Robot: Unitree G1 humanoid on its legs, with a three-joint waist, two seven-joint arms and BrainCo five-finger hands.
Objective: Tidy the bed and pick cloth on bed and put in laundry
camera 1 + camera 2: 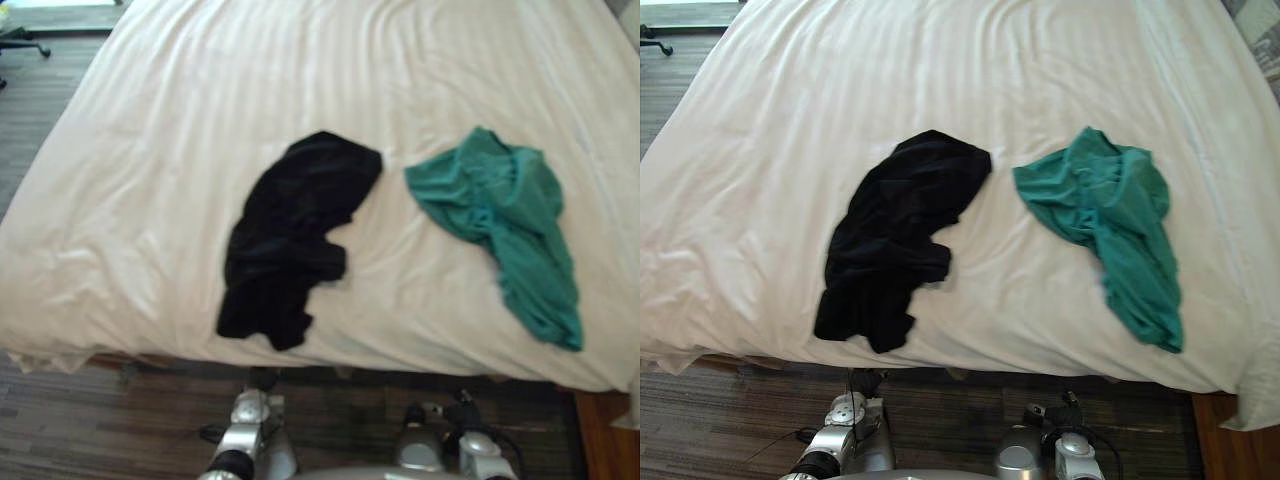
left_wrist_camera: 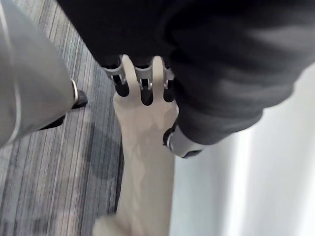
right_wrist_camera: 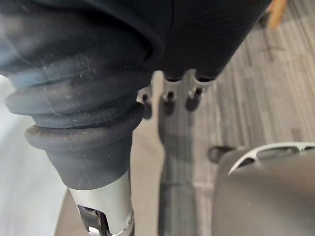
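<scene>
A wide bed covered by a white sheet lies before me. A crumpled black cloth rests near the bed's front edge, left of centre. To its right lies a crumpled green cloth, trailing toward the front right. The two cloths are apart and nothing touches them. My left hand hangs low beside the bed over the floor, fingers relaxed and empty. My right hand likewise hangs over the floor, fingers relaxed, holding nothing.
Grey striped carpet runs along the bed's front edge and left side. A black chair base stands on the floor at the far left. A brown wooden piece shows by the bed's front right corner.
</scene>
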